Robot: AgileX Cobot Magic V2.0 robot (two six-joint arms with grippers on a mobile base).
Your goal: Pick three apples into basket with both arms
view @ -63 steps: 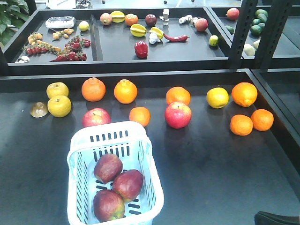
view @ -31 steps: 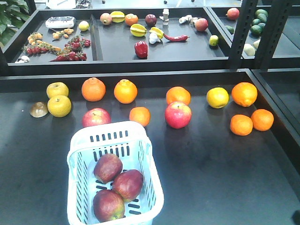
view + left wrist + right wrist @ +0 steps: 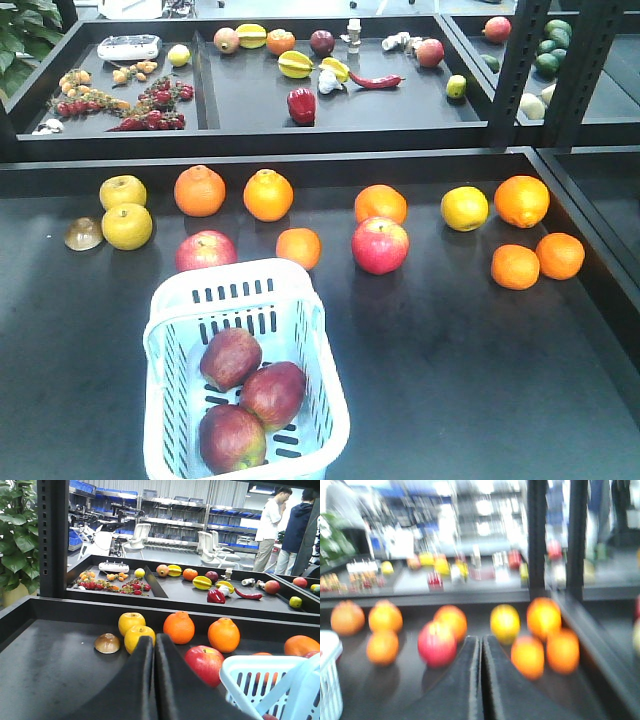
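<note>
three dark maroon-red apples lay in pale blue-white slotted plastic basket. left tool clenched, empty; right tool likewise. apples judged firm, smooth, bruise-prone; grip across widest girth.

left gripper: matte black, tapered jaws | right gripper: same black, view blurred

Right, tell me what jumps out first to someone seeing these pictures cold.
The pale basket at the near left of the dark table draws the eye, with three dark red apples clustered inside it. Behind it, oranges, yellow fruit and two brighter red apples are spread in loose rows across the table. In each wrist view the left gripper and right gripper show their jaws shut and empty.
</note>
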